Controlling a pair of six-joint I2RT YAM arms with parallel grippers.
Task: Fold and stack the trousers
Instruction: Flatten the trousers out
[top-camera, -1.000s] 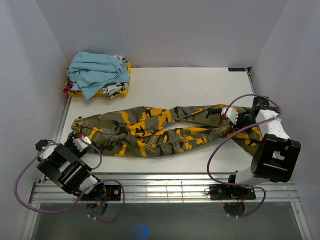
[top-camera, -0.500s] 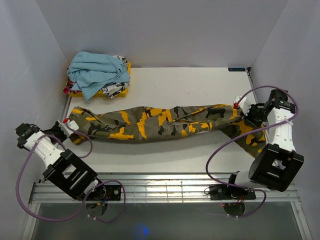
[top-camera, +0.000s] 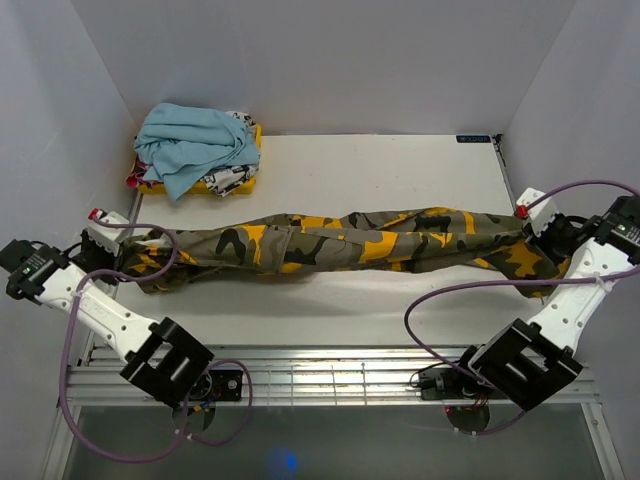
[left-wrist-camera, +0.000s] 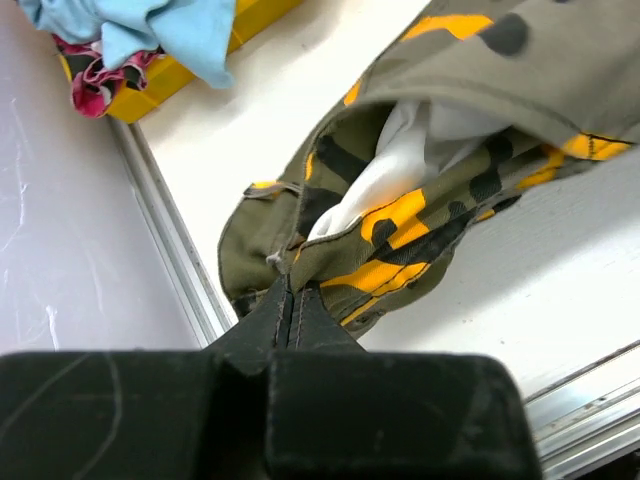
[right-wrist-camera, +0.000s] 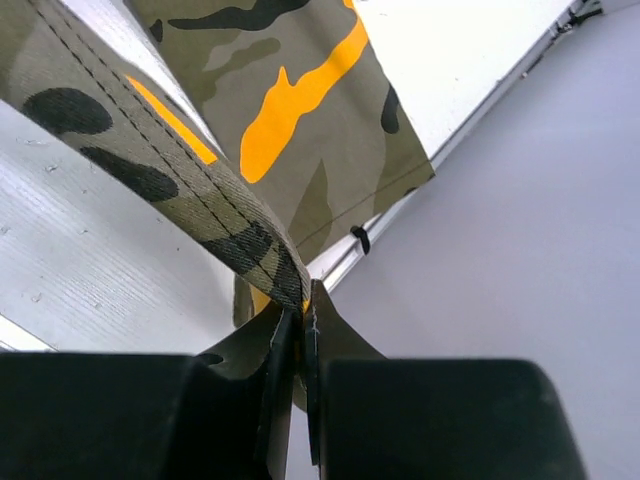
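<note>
**Trousers held at both ends**

Across the table (top-camera: 400, 170) we see the trousers (top-camera: 340, 238) drawn out, edge to edge. A clothes pile (top-camera: 195, 150) sits at its far left corner. The left gripper (left-wrist-camera: 290, 300) is clamped on the fabric at the table's left edge, the right gripper (right-wrist-camera: 300, 318) at its right edge. A label (top-camera: 473, 138) on the far edge is too small to read.

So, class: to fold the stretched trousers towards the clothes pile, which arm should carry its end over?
Probably right: the right tool grips the trousers at the end farthest from the clothes pile; the left tool anchors the nearer end.
</note>
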